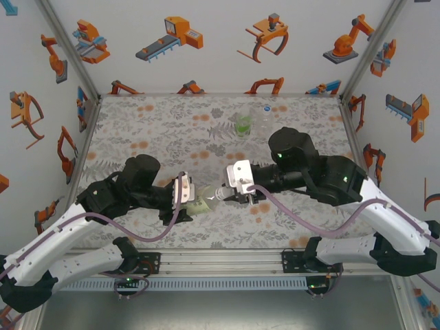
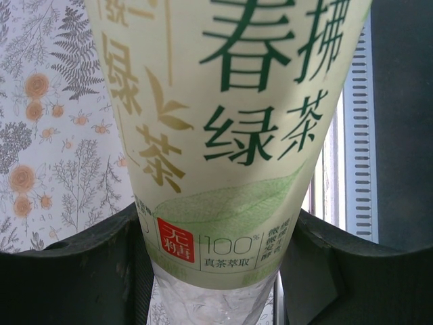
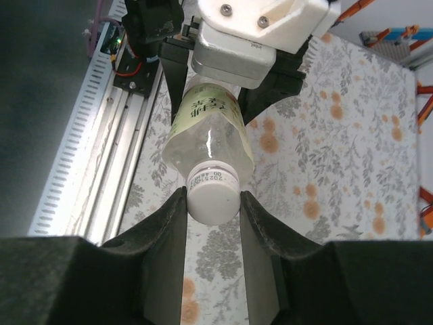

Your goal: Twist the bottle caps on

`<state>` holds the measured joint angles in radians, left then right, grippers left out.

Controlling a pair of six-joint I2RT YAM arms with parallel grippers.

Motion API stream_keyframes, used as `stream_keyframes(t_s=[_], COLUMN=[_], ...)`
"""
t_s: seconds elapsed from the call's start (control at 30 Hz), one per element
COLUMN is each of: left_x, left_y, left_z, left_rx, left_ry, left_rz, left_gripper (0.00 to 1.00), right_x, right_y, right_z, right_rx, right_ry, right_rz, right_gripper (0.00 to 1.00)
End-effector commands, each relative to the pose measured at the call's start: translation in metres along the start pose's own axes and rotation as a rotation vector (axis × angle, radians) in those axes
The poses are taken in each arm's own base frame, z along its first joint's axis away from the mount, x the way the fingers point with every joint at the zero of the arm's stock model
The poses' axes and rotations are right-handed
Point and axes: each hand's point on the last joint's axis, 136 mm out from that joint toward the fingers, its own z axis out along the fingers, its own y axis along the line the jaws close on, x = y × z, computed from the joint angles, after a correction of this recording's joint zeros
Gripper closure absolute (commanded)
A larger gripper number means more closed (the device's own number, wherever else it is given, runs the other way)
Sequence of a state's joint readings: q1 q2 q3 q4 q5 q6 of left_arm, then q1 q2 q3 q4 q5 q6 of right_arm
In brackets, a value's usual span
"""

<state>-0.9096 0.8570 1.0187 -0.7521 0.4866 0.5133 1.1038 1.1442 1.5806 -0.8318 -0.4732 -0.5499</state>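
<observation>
The work stands at one bottle in hand. The left gripper (image 1: pixel 191 204) is clamped round the body of the pale yellow-green bottle (image 3: pixel 206 139), holding it tipped on its side above the table (image 1: pixel 151 130), neck pointing toward the other arm. At the neck end of that bottle the right gripper (image 3: pixel 213 203) is closed on the cap (image 3: pixel 211 206): its two black fingers (image 3: pixel 166 230) press the cap's sides from left and right. The cap sits on the neck, with a band of printed code on its side. How far down the thread it has gone I cannot tell, so I judge this one to be in the tightening step, not finished.

Well beyond the held bottle, toward the back wall, stand the green bottle (image 1: pixel 242 124) and, just beside it, the colourless bottle (image 1: pixel 265 117), both upright. They are too small here to say whether they are capped, so at least part of the job may be left there.

The held bottle is thin clear plastic, rounded at the shoulder and catching a bright glint. A glossy paper-like label (image 2: pixel 230 135) wraps it, cream with dark green and gold characters and a leaf print. The cap is a smooth, matt white disc – small against the bottle. Under the bottle lies a flat sheet printed with grey ferns and orange blossoms.
</observation>
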Motion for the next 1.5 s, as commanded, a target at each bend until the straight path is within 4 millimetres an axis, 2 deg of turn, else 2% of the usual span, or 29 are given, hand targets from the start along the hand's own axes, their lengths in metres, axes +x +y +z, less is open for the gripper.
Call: stream_keyframes(t_s=[0.0, 0.13, 0.27, 0.43, 0.47, 0.57, 0.73, 0.83, 0.9, 1.07, 1.2, 1.27, 1.37, 1.47], left_x=[-0.025, -0.025, -0.022, -0.022, -0.023, -0.022, -0.022, -0.021, -0.021, -0.02, -0.021, -0.022, -0.024, -0.025], left_y=[0.006, 0.012, 0.021, 0.029, 0.03, 0.032, 0.031, 0.031, 0.03, 0.028, 0.027, 0.025, 0.023, 0.02], left_z=[-0.009, -0.007, -0.004, 0.001, 0.001, 0.004, 0.005, 0.006, 0.006, 0.005, 0.004, 0.003, 0.002, 0.001], left_rx=[-0.032, -0.064, -0.104, -0.129, -0.135, -0.134, -0.122, -0.122, -0.12, -0.114, -0.109, -0.102, -0.089, -0.071], left_ry=[-0.083, -0.081, -0.064, -0.058, -0.062, -0.056, -0.055, -0.051, -0.051, -0.051, -0.057, -0.06, -0.066, -0.065], left_rz=[0.038, 0.045, 0.053, 0.068, 0.072, 0.076, 0.09, 0.09, 0.089, 0.084, 0.081, 0.082, 0.079, 0.074], left_gripper=[1.0, 1.0, 1.0, 1.0, 1.0, 1.0, 1.0, 1.0, 1.0, 1.0, 1.0, 1.0, 1.0, 1.0], right_x=[0.0, 0.011, 0.039, 0.081, 0.09, 0.101, 0.092, 0.084, 0.073, 0.037, 0.014, -0.007, -0.028, -0.032], right_y=[-0.01, -0.035, -0.053, -0.045, -0.042, -0.037, -0.046, -0.054, -0.061, -0.076, -0.084, -0.082, -0.065, -0.046], right_z=[0.006, 0.008, 0.006, 0.01, 0.013, 0.008, 0.002, -0.007, -0.016, -0.04, -0.056, -0.06, -0.06, -0.053], right_rx=[0.059, 0.212, 0.372, 0.471, 0.481, 0.524, 0.54, 0.573, 0.585, 0.582, 0.589, 0.536, 0.423, 0.324], right_ry=[-0.024, -0.067, -0.082, -0.135, -0.133, -0.095, -0.119, -0.122, -0.13, -0.156, -0.208, -0.264, -0.303, -0.257], right_rz=[0.224, 0.634, 1.15, 1.781, 1.856, 1.918, 1.871, 1.795, 1.696, 1.385, 1.138, 0.976, 0.721, 0.508], right_gripper=[0.89, 1.0, 1.0, 0.98, 0.96, 0.89, 0.79, 0.62, 0.52, 0.37, 0.35, 0.34, 0.35, 0.38])
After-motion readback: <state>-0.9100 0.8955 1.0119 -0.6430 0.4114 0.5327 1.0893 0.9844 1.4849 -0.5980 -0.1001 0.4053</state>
